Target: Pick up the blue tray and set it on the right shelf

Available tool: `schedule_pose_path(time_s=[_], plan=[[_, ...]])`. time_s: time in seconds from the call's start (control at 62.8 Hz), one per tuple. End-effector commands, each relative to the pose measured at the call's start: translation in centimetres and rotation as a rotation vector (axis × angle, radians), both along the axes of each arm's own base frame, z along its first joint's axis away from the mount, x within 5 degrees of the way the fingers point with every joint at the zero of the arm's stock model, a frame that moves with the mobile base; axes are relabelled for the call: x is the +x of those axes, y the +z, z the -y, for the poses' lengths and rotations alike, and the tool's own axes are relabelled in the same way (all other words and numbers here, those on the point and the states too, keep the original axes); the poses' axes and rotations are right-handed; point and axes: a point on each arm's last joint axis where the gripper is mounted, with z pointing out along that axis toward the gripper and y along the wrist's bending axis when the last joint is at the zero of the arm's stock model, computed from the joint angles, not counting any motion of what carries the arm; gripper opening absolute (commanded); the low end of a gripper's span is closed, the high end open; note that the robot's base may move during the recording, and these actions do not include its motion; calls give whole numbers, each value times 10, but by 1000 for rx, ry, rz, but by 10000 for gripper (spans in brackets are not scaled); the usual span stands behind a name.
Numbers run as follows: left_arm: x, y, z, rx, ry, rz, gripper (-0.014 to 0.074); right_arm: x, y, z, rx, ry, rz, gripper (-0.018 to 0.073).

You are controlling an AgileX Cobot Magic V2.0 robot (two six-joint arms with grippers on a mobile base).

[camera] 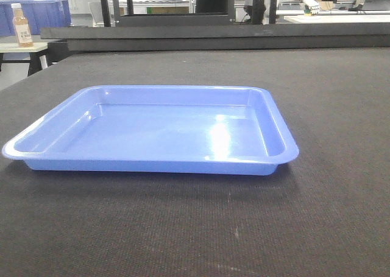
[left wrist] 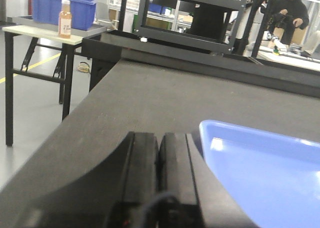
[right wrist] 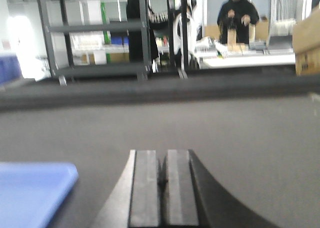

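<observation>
- The dark, rough-textured counter (camera: pixel 329 106) fills nearly the whole front view.
- The blue tray (camera: pixel 158 131) lies flat on the counter, a little left of the frame centre. It is empty and glossy, and a bright reflection lies on its floor.
- The left hand (left wrist: pixel 159 138) is low over the counter at the bottom centre of its own view, fingers pressed together and holding nothing. A tray corner (left wrist: pixel 260 173) is just beside it at lower right; I cannot tell if they touch.
- The right hand (right wrist: pixel 163 155) also has its fingers together and holds nothing. The tray (right wrist: pixel 30 188) is at lower left, apart from it.
- A dark-blue bin (camera: pixel 42 12) stands at upper left on a pale side counter (left wrist: pixel 30 33).
- An orange-filled bottle (camera: pixel 23 26) stands upright before the bin.
</observation>
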Motion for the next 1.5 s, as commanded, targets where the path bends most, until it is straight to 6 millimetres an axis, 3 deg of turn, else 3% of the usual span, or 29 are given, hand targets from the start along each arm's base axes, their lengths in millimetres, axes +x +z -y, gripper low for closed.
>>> schedule_pose_path(time_s=[0.0, 0.111, 0.223, 0.35, 0.43, 0.573, 0.748, 0.891, 1.003, 1.194, 1.369, 1.48], plan=[[-9, 55, -1, 55, 10, 87, -37, -14, 51, -1, -1, 8, 75, 57], [-5, 95, 0, 85, 2, -23, 85, -10, 90, -2, -1, 16, 9, 95], [13, 119, 1, 91, -7, -135, 271, 10, 119, -1, 1, 16, -26, 285], [42, 129, 6, 97, -55, -257, 371, 46, 128, -1, 5, 38, -125, 552], [56, 132, 16, 153, -139, -301, 370, 68, 127, -6, 6, 88, -194, 615], [86, 138, 35, 191, -245, -382, 370, 102, 130, -27, 30, 234, -331, 610], [133, 146, 60, 236, -327, -572, 370, 146, 135, -76, -3, 446, -523, 610], [180, 144, 76, 267, -344, -748, 370, 187, 125, -117, -68, 542, -725, 610], [212, 136, 87, 288, -356, -876, 370, 217, 114, -138, -100, 557, -858, 610], [254, 115, 101, 264, -344, -1004, 370, 257, 102, -152, -37, 470, -1033, 610], [278, 90, 103, 241, -270, -1081, 369, 285, 81, -148, -44, 250, -1140, 610], [289, 72, 107, 245, -266, -1117, 369, 297, 67, -153, -9, 209, -1166, 610]])
